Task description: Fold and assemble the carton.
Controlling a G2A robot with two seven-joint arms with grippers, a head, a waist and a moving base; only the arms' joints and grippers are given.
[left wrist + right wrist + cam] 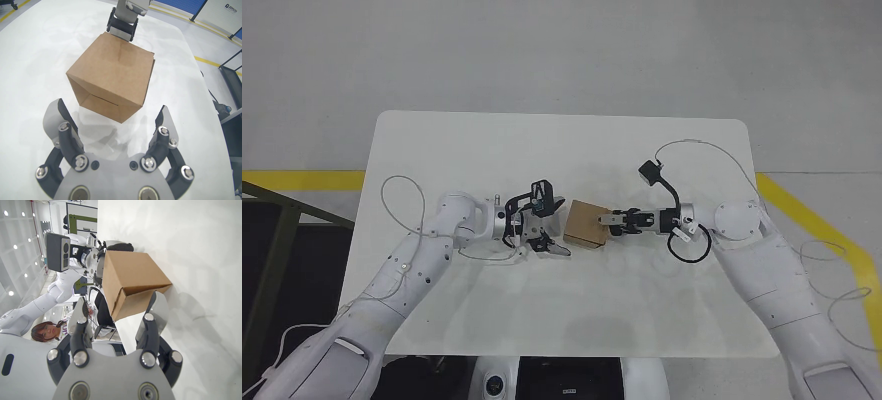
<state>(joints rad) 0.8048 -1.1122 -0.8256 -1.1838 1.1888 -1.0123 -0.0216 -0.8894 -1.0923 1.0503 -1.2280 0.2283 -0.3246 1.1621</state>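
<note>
– on the white table [542, 150], where does the carton [587, 224] lie?

– about the middle of it, between my two grippers, one end turned toward each. it rests on the tabletop.

– how does it look?

– plain brown cardboard, stood up into a squared tube with straight walls and sharp corners. the broad upper face is flat, with a faint darker line across it. the end facing my left gripper [111, 103] is open: i see into the hollow, and a thin dark slit runs along an inner wall. down one side the cardboard's cut edges show as a narrow seam.

– and the other end?

– open too, as my right wrist view has it. a narrow flap is folded inward along one edge of the mouth, and the inside is in shadow.

– your left gripper?

– spread wide, both fingers well apart, just short of the carton and not touching it.

– your right gripper [118, 295]?

– also parted, one finger above the other. the lower finger [157, 306] lies at the carton's mouth near the tabletop, touching or nearly so; i cannot tell which. the upper finger stands clear above the top face. nothing is clamped between them.
</note>
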